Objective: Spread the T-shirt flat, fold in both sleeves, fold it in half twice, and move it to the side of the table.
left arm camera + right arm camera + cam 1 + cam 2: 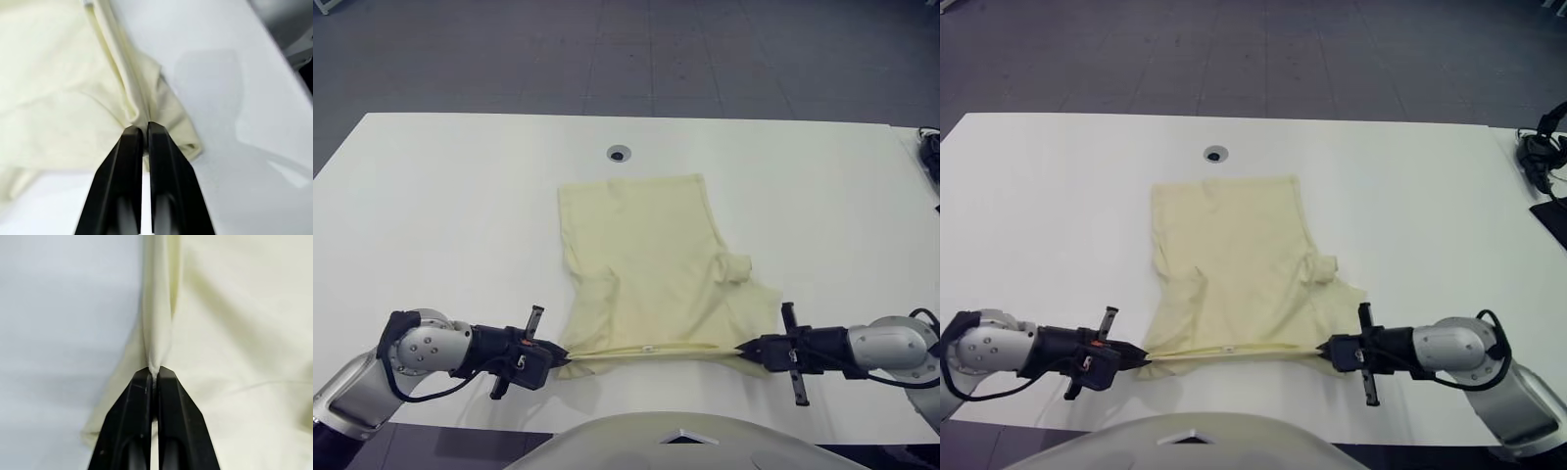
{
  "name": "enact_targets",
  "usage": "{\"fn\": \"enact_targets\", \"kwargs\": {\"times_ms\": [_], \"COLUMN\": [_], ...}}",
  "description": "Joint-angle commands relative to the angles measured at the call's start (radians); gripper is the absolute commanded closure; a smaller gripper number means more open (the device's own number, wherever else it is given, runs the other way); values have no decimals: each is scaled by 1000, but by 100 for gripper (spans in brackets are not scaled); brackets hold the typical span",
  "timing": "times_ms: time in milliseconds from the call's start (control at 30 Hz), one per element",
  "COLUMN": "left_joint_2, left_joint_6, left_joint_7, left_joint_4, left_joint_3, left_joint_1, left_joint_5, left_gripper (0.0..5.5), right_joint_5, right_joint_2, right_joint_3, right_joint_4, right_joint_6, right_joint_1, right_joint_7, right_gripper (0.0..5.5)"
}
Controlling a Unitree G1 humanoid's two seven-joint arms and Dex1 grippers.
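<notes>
Two arms held the T-shirt [641, 245] by its near edge, pulled taut.
Both forearms lay low along the near side of the table [450, 196], pointing inward. The left gripper [558, 354] was clenched on the left corner and the right gripper [741, 349] on the right. Wrist views showed the fingers pinched on bunched cloth. Head views showed the shirt mid-table, with a crumpled fold on its right side.

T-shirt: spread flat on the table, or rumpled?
Rumpled: the T-shirt has its near edge stretched between left end effector and right end effector, one sleeve bunched on top.
</notes>
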Motion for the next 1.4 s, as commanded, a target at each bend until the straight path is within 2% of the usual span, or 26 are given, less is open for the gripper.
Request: {"fn": "enact_targets", "kwargs": {"times_ms": [33, 233, 567, 933, 967, 1000, 1033, 1233, 1400], "left_joint_2": [2, 15, 65, 87, 82, 75, 72, 62, 29], "left_joint_6": [23, 35, 49, 68, 69, 69, 67, 63, 80], "left_joint_7": [6, 7, -21, -32, -28, -25, -34, -62, -108], "left_joint_4": [1, -41, -92, -116, -115, -114, -113, -76, -31], "left_joint_3": [-19, -7, 48, 84, 88, 90, 89, 96, 148], "left_joint_1": [24, 71, 136, 168, 168, 166, 165, 145, 101], "left_joint_5": [54, 48, 15, 22, 21, 17, -8, -94, -296], "left_gripper": [550, 550, 550, 550, 550, 550, 515, 424, 349], "right_joint_5": [-77, -92, -66, -97, -99, -96, -73, 66, 205], "right_joint_2": [-2, -31, -90, -80, -73, -68, -66, -65, -48], "right_joint_3": [51, 85, 48, 93, 96, 98, 96, 64, -21], "right_joint_4": [8, -43, -161, -161, -159, -158, -161, -164, -151], "right_joint_6": [33, 40, 66, 56, 60, 57, 57, 70, 86], "right_joint_1": [49, 112, 228, 220, 210, 202, 197, 177, 172], "right_joint_7": [-31, -35, -19, -38, -45, -49, -42, 2, 26], "right_gripper": [548, 548, 548, 548, 519, 512, 503, 411, 341]}}
